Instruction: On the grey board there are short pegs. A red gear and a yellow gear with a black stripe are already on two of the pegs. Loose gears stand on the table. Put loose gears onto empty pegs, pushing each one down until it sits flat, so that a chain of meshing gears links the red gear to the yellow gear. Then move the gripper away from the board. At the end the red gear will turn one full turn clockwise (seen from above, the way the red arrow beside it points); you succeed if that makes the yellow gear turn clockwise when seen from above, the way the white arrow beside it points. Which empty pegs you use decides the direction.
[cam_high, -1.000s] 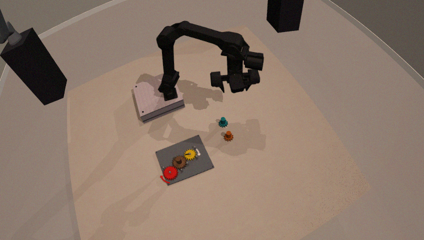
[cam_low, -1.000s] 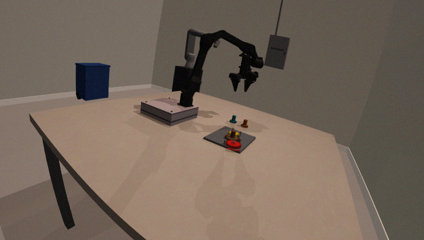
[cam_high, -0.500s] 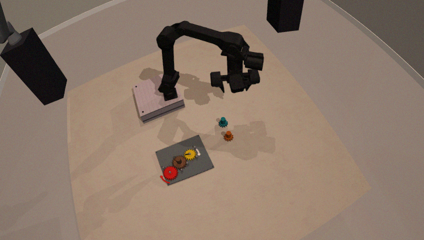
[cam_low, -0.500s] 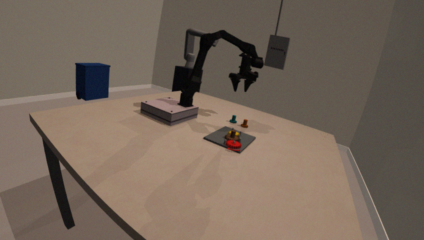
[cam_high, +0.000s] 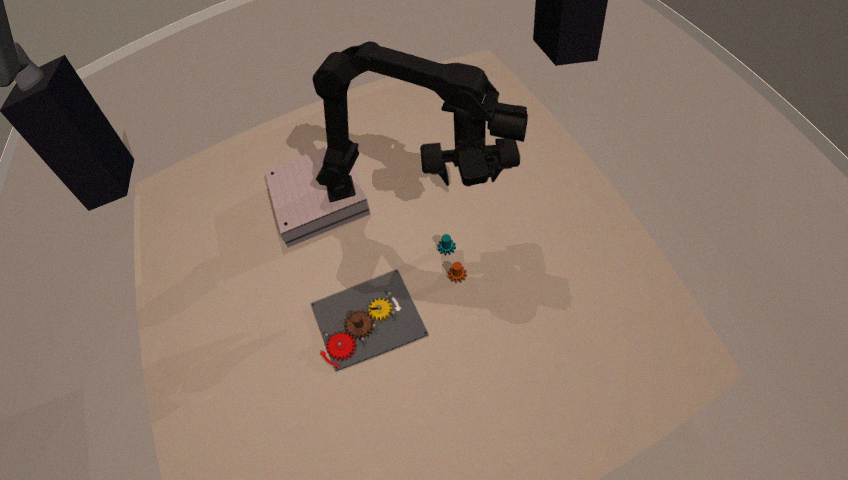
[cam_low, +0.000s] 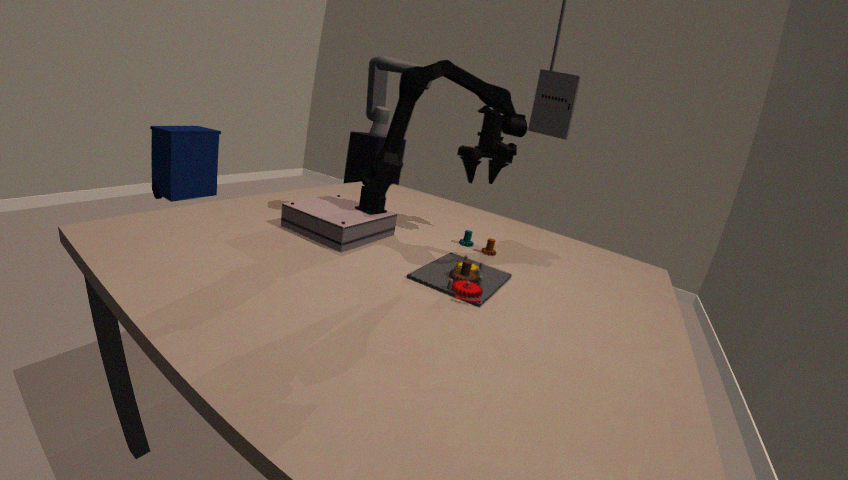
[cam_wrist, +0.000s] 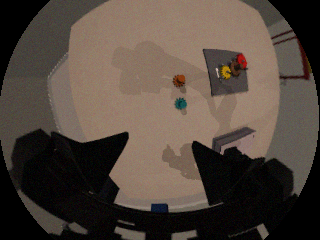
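The grey board (cam_high: 404, 324) (cam_low: 431, 276) (cam_wrist: 218, 87) lies on the table. On it a brown gear (cam_high: 354, 329) (cam_low: 457, 275) (cam_wrist: 234, 69) sits between the red gear (cam_high: 340, 349) (cam_low: 467, 289) (cam_wrist: 242, 60) and the yellow gear (cam_high: 380, 314) (cam_wrist: 226, 74), and appears to touch both. A few small pegs show beside them. A teal gear (cam_high: 446, 245) (cam_low: 467, 239) (cam_wrist: 180, 104) and an orange gear (cam_high: 457, 273) (cam_low: 489, 248) (cam_wrist: 179, 80) stand on the table off the board. My gripper (cam_low: 480, 182) (cam_wrist: 160, 140) is open and empty, high above the table, away from the board.
The arm's base stands on a pale block (cam_high: 309, 199) (cam_low: 339, 226) (cam_wrist: 237, 142) near the board. Outside the table are dark pedestals (cam_high: 68, 130) (cam_high: 568, 29) and a blue bin (cam_low: 185, 163). Shadows of the arm fall across the table.
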